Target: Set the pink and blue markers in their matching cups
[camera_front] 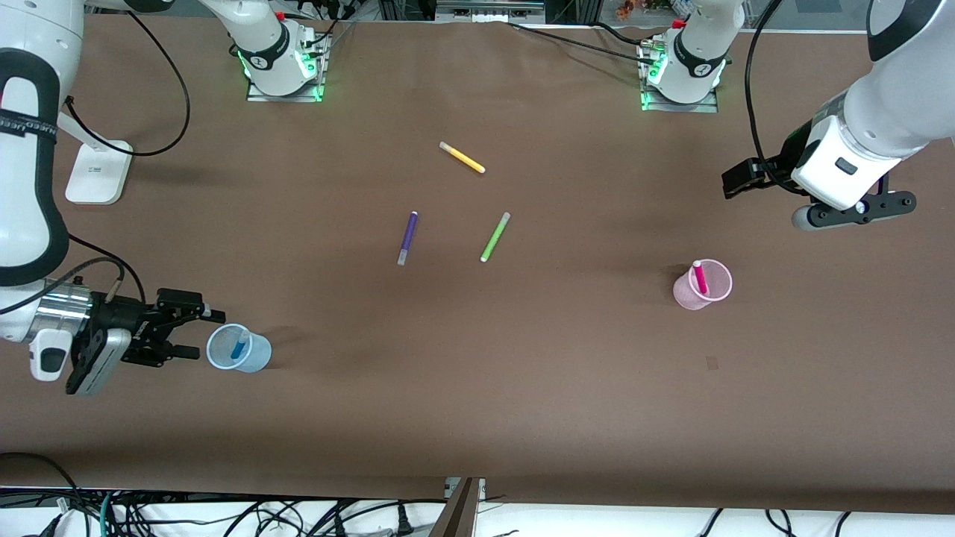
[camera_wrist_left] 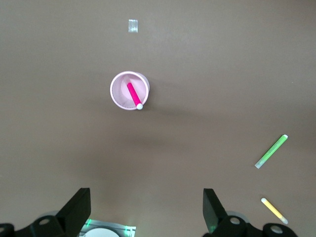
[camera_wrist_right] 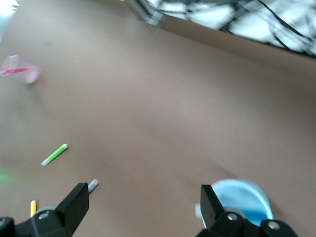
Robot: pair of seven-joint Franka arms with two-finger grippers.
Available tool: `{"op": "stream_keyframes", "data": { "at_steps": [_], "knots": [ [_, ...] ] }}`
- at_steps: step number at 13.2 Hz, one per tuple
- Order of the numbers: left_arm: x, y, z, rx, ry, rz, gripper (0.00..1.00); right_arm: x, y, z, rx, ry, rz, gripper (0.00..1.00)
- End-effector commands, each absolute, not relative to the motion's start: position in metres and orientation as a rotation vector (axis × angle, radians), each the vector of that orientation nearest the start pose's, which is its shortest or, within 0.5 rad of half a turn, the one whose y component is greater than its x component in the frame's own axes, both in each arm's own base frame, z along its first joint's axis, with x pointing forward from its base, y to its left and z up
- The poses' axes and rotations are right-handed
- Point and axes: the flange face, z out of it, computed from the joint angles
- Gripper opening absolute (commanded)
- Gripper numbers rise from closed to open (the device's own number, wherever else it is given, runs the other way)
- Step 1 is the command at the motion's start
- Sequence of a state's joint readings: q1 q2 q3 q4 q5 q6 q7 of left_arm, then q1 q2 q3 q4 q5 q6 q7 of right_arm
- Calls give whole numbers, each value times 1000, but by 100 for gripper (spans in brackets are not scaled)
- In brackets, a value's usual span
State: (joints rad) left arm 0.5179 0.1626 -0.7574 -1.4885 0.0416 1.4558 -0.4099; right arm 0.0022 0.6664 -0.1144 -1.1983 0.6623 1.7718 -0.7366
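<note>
Beside blue cup at right arm's end, right gripper spread wide, empty, blue marker inside; pink marker in pink cup, left gripper wide, empty, parked above table w/ pink cup nearer front camera; both look done, so back right gripper off w/o nudging rim.

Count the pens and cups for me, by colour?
Pink marker: 1
Blue marker: 1
Purple marker: 1
Green marker: 1
Yellow marker: 1
Pink cup: 1
Blue cup: 1
Total: 7
</note>
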Motion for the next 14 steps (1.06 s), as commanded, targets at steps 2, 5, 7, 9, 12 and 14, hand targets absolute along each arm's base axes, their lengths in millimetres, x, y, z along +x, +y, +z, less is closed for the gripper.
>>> {"op": "stream_keyframes", "data": {
  "at_steps": [2,5,7,9,12,14],
  "knots": [
    [571,-84,592,-3138,-188,213,100,733,27,437,-2753,-434,-59,100],
    [572,-85,592,-3142,-188,210,100,718,52,459,-2928,-180,63,100],
    [571,-83,592,-3148,-200,200,100,693,48,478,-3013,-80,127,100],
    [569,-82,593,-3130,-208,205,100,659,55,497,-3080,-142,173,100],
    [562,-82,601,-3112,-192,209,100,611,50,523,-3110,-163,220,100],
    [556,-70,605,-3111,-172,205,100,588,45,534,-3107,-160,206,100]
  ]
}}
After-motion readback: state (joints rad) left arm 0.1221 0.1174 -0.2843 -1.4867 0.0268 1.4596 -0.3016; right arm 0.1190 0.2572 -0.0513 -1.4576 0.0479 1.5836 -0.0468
